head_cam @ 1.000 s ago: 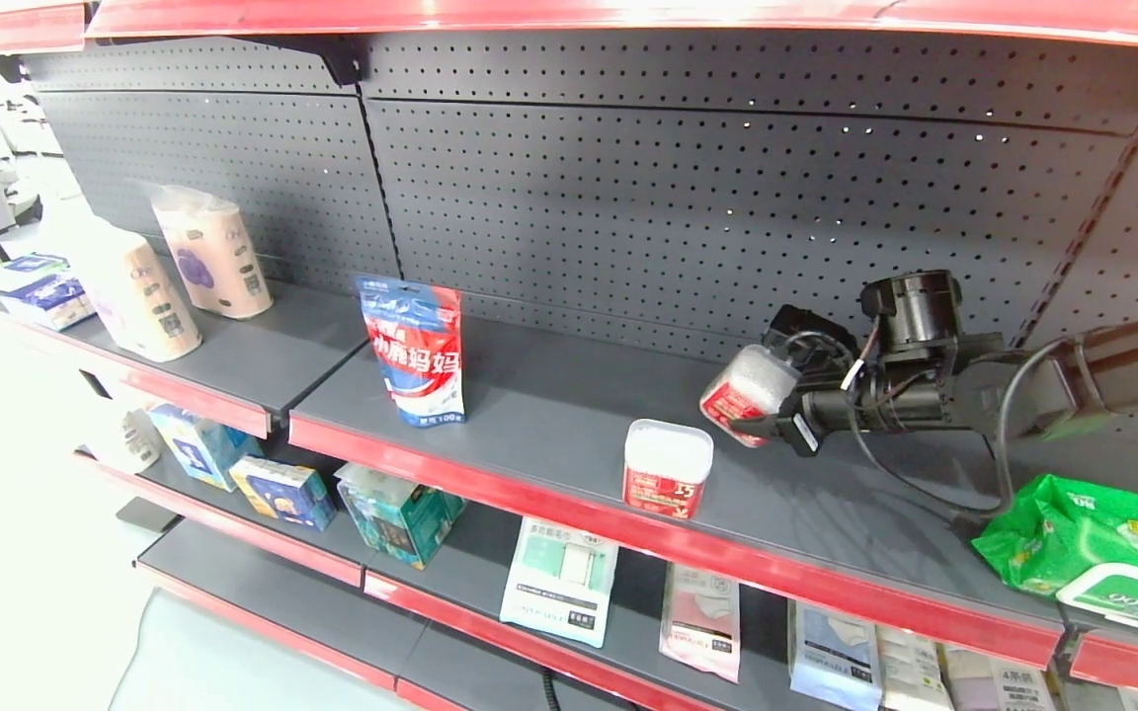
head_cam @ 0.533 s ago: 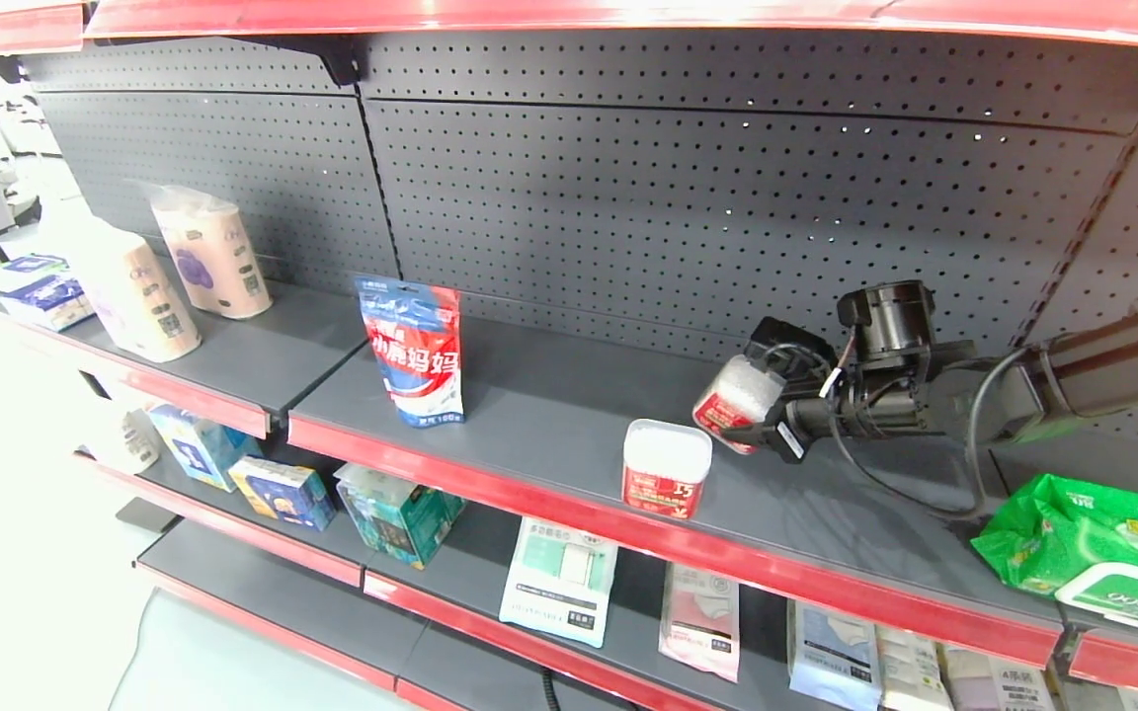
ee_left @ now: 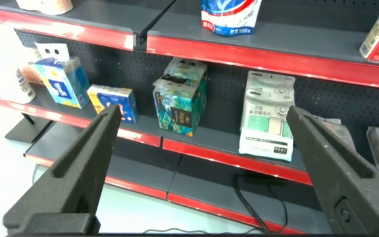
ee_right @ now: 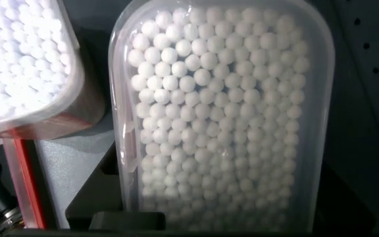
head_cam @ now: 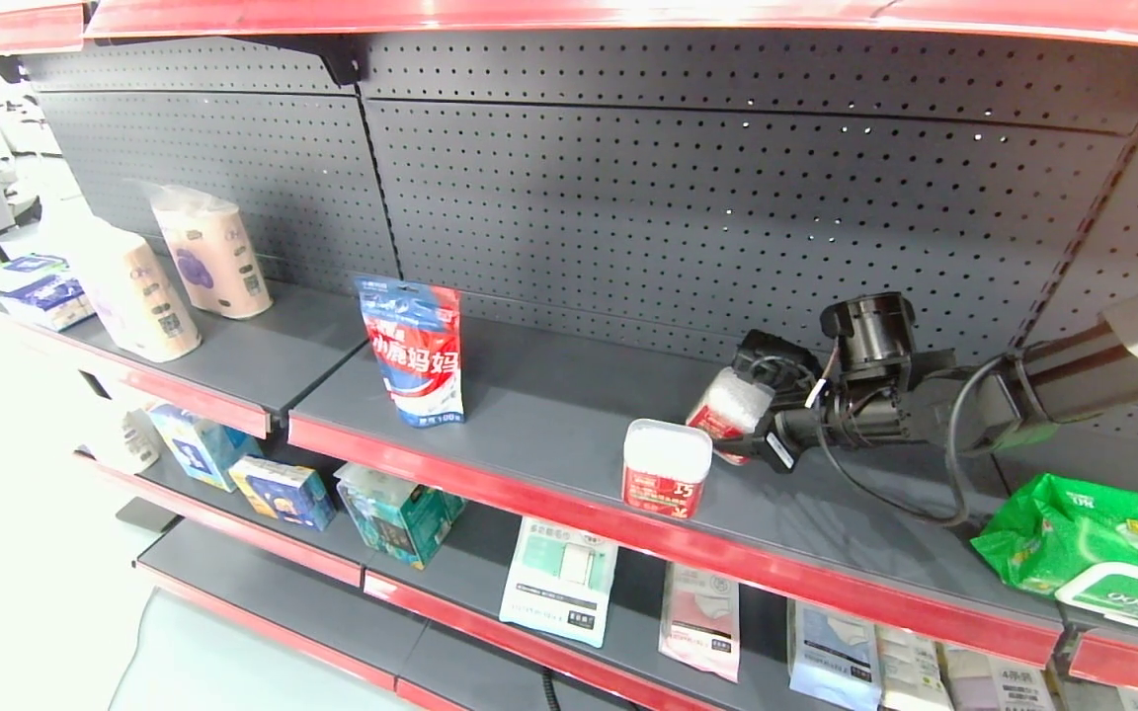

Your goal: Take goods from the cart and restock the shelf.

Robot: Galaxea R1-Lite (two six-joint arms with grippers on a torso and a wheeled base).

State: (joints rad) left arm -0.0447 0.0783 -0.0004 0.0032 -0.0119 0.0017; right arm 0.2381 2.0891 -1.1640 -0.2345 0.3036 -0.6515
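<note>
The right gripper (head_cam: 749, 415) sits right of centre in the head view, just above the grey shelf (head_cam: 549, 415). It is closed on a tub (head_cam: 727, 395) of cotton swabs, with one black finger under the tub and the other hidden behind it. The jaws stand about as far apart as the tub is wide. The tub is tilted, with its white top toward the wrist and its red-labelled end low and to the left. That low end is close over the shelf, but I cannot tell whether it touches.

In the right wrist view the held tub fills the centre, swab tips packed under its clear lid. Dark gripper parts show along the lower edge.

A second tub (head_cam: 667, 467) stands upright on the shelf near its red front edge, just left of and below the held one. In the wrist view it sits at the upper left, very near the held tub. I cannot tell if the two touch.

A blue pouch (head_cam: 416, 351) stands left of centre, and a green pack (head_cam: 1093, 538) lies at the lower right.

The left gripper (ee_left: 202, 118) is spread wide and holds nothing. Its dark fingers (ee_left: 77, 171) frame the lower shelves, where a teal box (ee_left: 181, 95) and a white pack (ee_left: 267, 115) stand.
</note>
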